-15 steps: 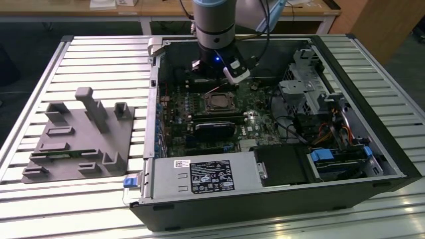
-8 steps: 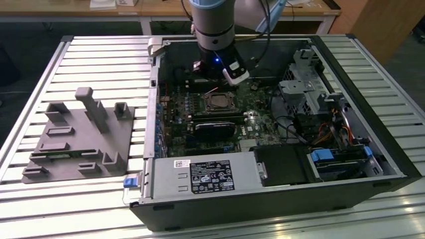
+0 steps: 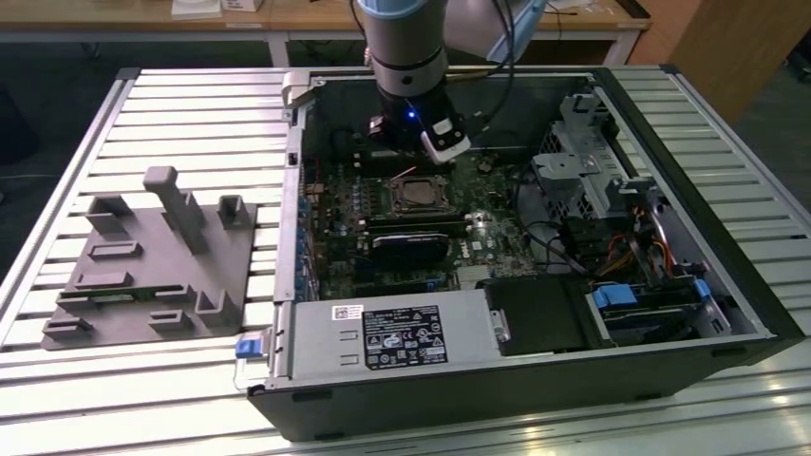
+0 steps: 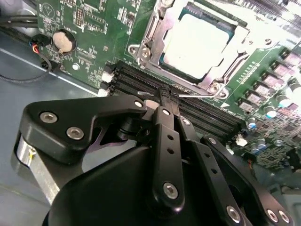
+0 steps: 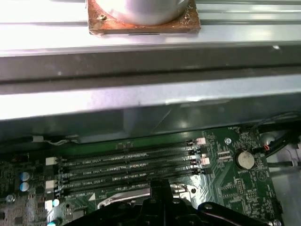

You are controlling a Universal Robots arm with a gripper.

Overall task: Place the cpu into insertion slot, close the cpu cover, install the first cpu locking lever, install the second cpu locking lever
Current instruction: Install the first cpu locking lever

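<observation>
The cpu (image 4: 195, 42) lies flat in the insertion slot (image 3: 416, 196) on the green board, its dull silver top showing. The cpu cover (image 4: 151, 29), a silver frame, lies down around it. A thin wire locking lever (image 4: 202, 95) runs along the socket's edge beside the memory slots (image 4: 136, 82). My gripper (image 4: 165, 98) hangs just above the memory slots with its black fingers shut together, the tips right at the lever's end; whether they touch the wire I cannot tell. In the first wrist view the gripper (image 5: 160, 190) stands over the socket's silver edge.
The open computer case (image 3: 685, 123) rests on a slatted metal table. A power supply (image 3: 380, 337) and a drive cage (image 3: 595, 171) stand around the board. A coin battery (image 5: 244, 160) sits near the memory slots. A grey fixture (image 3: 146, 256) lies at the exterior view's left.
</observation>
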